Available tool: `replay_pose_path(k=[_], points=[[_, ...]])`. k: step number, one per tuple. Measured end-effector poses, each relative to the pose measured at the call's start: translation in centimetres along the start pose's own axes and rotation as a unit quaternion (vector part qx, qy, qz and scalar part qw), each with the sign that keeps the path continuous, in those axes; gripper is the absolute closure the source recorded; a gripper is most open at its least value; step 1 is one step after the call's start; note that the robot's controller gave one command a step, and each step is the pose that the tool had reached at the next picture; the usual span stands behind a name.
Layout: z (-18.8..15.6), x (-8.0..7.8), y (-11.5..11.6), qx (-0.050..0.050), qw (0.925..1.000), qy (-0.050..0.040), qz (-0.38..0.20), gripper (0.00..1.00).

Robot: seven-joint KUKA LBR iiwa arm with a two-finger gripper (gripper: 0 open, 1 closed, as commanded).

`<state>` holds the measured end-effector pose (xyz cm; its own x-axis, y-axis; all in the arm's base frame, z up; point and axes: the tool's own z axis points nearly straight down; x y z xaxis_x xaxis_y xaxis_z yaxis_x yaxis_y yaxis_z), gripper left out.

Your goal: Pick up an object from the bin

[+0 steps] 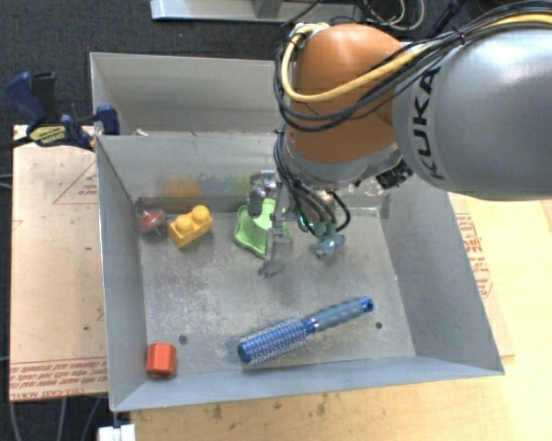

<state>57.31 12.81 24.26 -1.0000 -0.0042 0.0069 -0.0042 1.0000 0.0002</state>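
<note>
Thing under hand: green piece (252, 230), light green plastic, lumpy uneven outline, wider at its front end, narrower toward the back.
Where: on the bin (202, 292) floor, middle of the back half, close to the back wall.
Long axis: roughly back wall to front wall, only a slight tilt; lies flat-ish, exact tilt hard to read.
Hand: hand (274, 242) is low in the bin, over the right edge of the green piece, tip near the floor just in front of it.
Hand state: cannot tell if wide or narrow; arm body blocks it.
Arm: arm (496, 108) comes in over the right wall, orange cover (340, 81) above the back half.
Left neighbour: yellow block (190, 225), near the green piece, not touching.
Further left: small red thing (151, 219) by the left wall.
Right neighbour: small grey-teal bit (329, 243), just right of the hand.
Front: blue brush (303, 331) lies slantwise near the front wall, handle toward the right wall.
Front-left corner: orange cylinder (161, 359).
Open room: bare floor between the green piece and the brush, and across the left middle.
</note>
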Motion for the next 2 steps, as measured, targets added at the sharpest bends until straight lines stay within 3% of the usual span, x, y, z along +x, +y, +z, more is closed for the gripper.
replay_pose_path(k=[1, 2], points=[[7.6, 3.5, -7.1, 0.001, 0.9952, -0.0012, -0.098, 0.00], [17.2, 7.7, -6.3, 0.001, 0.9636, -0.0078, -0.267, 0.00]])
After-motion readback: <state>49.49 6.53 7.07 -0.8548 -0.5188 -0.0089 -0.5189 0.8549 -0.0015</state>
